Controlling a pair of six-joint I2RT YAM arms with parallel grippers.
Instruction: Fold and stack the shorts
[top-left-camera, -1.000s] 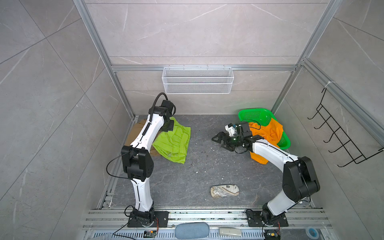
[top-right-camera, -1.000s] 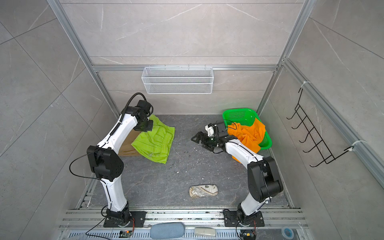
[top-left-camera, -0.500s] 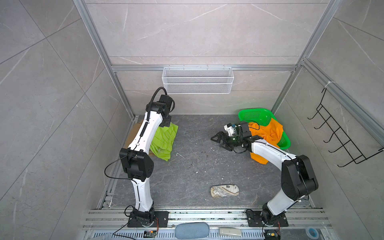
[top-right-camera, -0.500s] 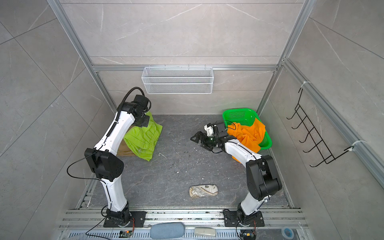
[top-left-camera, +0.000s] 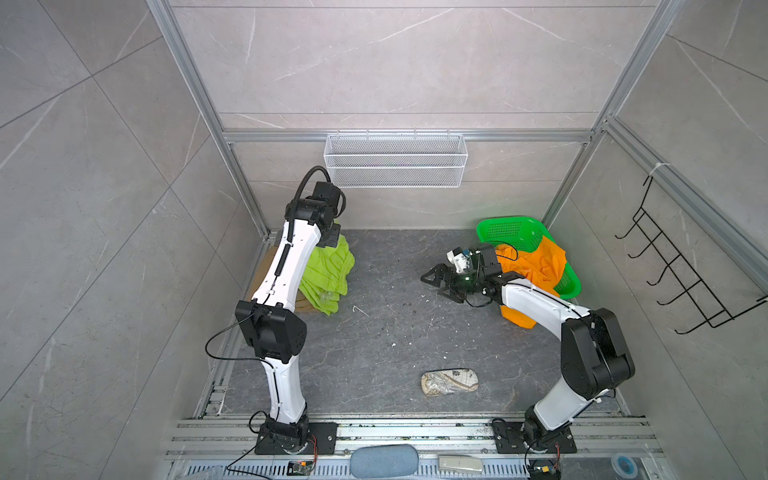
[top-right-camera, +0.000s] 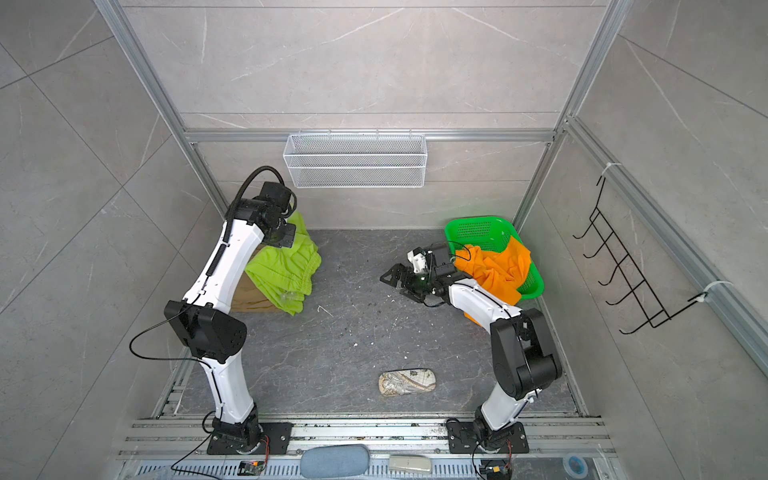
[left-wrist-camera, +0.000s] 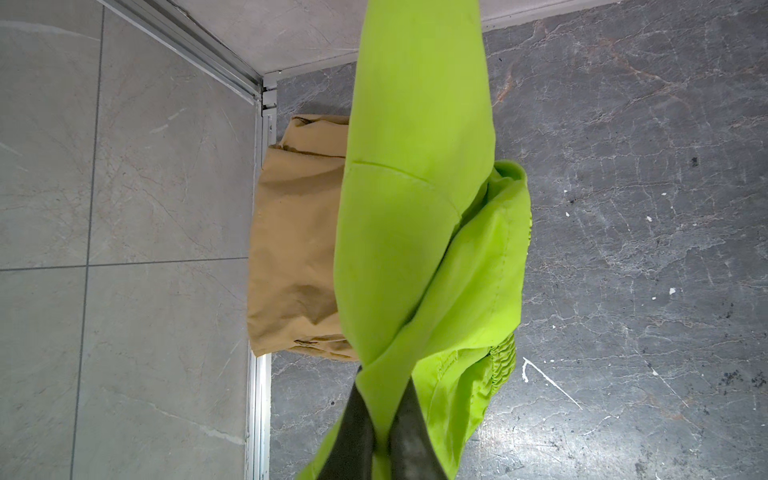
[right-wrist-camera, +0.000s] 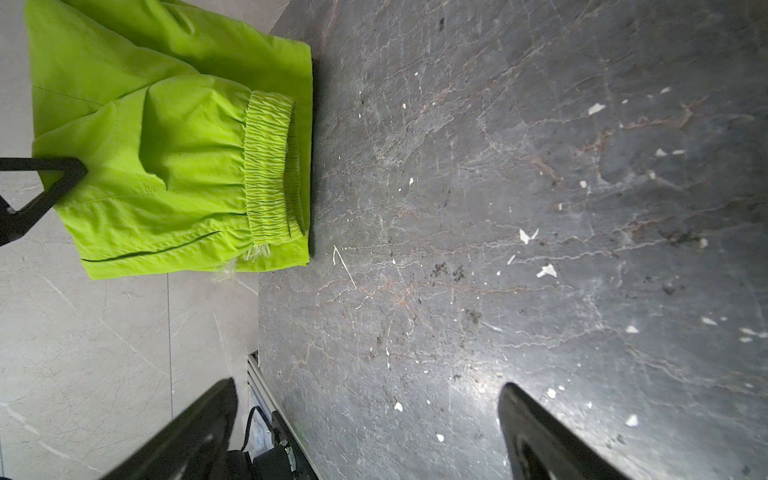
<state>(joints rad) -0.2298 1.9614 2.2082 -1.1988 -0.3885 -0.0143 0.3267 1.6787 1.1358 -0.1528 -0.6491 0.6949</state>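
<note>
Far left, our left end effector (left-wrist-camera: 380, 419) pinches the lime green shorts (left-wrist-camera: 415, 232) over the tan shorts (left-wrist-camera: 295, 249) — we should lower them squarely before release — while the right end effector (top-left-camera: 440, 286) hangs spread, empty.

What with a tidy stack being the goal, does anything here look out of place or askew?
Yes. The orange shorts spill over the rim of the green basket onto the floor, unfolded. A patterned pouch lies alone near the front, and white flecks litter the dark floor.
</note>
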